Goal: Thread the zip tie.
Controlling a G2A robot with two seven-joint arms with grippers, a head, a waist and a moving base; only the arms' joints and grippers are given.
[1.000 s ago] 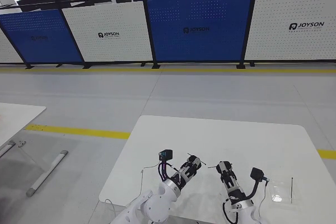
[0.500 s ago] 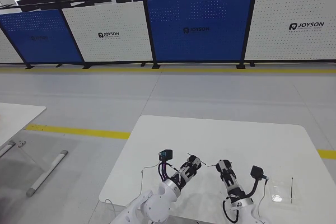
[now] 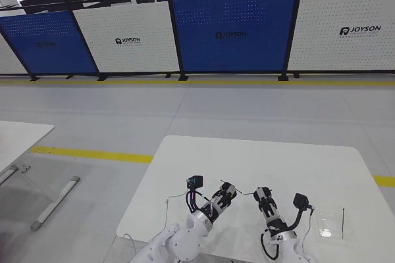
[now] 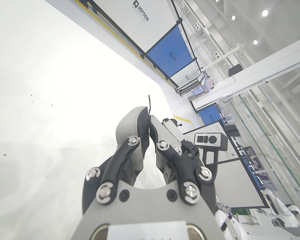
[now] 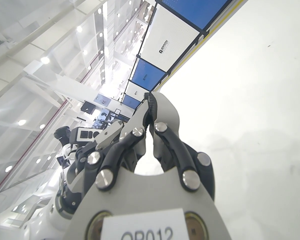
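Note:
A thin black zip tie (image 4: 149, 103) is pinched in my left gripper (image 4: 149, 118), which is shut on it; a short end sticks out past the fingertips. In the top view the left gripper (image 3: 226, 191) and the right gripper (image 3: 259, 194) hover close together near the table's front edge, with thin black strands of the zip tie (image 3: 239, 191) in the gap. My right gripper (image 5: 148, 101) is shut, and a small black piece of the zip tie (image 5: 147, 95) shows at its tip. Whether the tail sits in the head is too small to tell.
The white table (image 3: 263, 161) stretches away beyond both grippers. A clear plastic bag (image 3: 329, 225) with another black zip tie (image 3: 343, 220) beside it lies at the front right. The other arm's gripper (image 4: 170, 124) is right behind my left fingers.
The right arm has shifted slightly to the left, toward the left gripper. The left arm has held still.

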